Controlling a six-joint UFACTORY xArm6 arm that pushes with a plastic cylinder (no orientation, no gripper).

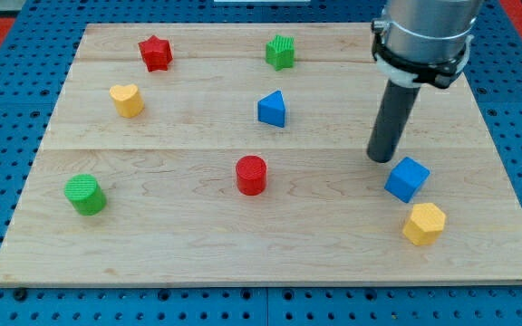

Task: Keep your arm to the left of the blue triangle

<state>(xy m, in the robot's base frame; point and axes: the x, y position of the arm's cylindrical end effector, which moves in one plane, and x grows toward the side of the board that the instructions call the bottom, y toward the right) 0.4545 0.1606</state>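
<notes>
The blue triangle [273,110] sits on the wooden board [179,226] a little above and right of its middle. My tip [381,158] rests on the board well to the right of the blue triangle and slightly lower. It stands just up and left of a blue cube [407,178], close to it; I cannot tell whether they touch. The rod rises toward the view's top right into the grey arm [422,36].
A yellow hexagonal block [424,224] lies below the blue cube. A red cylinder [251,175] is near the middle. A green cylinder [85,195] is at the left, a yellow heart-like block [127,100] and a red star [155,52] at upper left, a green star [280,52] at the top.
</notes>
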